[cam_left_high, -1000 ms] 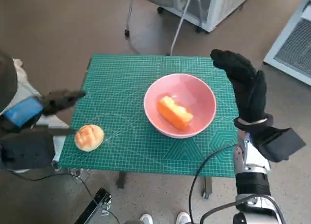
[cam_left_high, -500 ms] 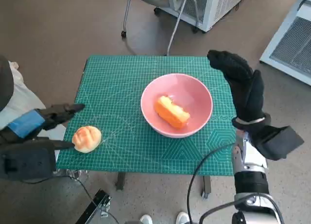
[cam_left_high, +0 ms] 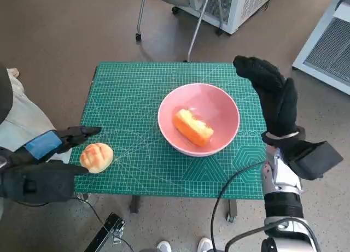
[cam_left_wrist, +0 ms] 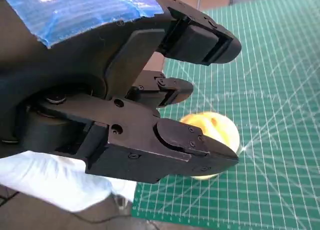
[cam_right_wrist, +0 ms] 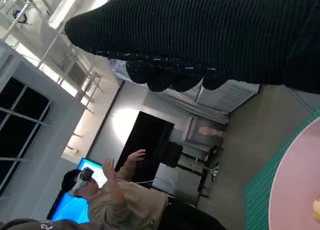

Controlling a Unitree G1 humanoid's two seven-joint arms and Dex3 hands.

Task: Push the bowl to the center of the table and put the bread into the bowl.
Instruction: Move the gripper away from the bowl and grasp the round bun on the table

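A pink bowl (cam_left_high: 219,107) stands right of the middle of the green cutting mat (cam_left_high: 131,93), with an orange-yellow slice of bread (cam_left_high: 192,127) lying in it. A round golden bun (cam_left_high: 96,156) lies near the mat's front left corner. My left hand (cam_left_high: 52,145) reaches in from the left with fingers spread around the bun; the bun (cam_left_wrist: 212,135) shows between the black fingers (cam_left_wrist: 200,150), apart from them. My right hand (cam_left_high: 273,96) hangs open, upright, just beyond the bowl's right side. The bowl's rim (cam_right_wrist: 295,190) shows in the right wrist view.
The small table ends close around the mat. A wheeled chair base (cam_left_high: 180,11) and a white cabinet (cam_left_high: 240,6) stand on the floor behind. A white unit (cam_left_high: 328,44) is at the right. A person (cam_right_wrist: 105,190) with raised hands shows in the right wrist view.
My left hand has drawn in toward the bun, its fingers now on both sides of it. The head camera shifted slightly. Bowl, bread and right hand stayed put.
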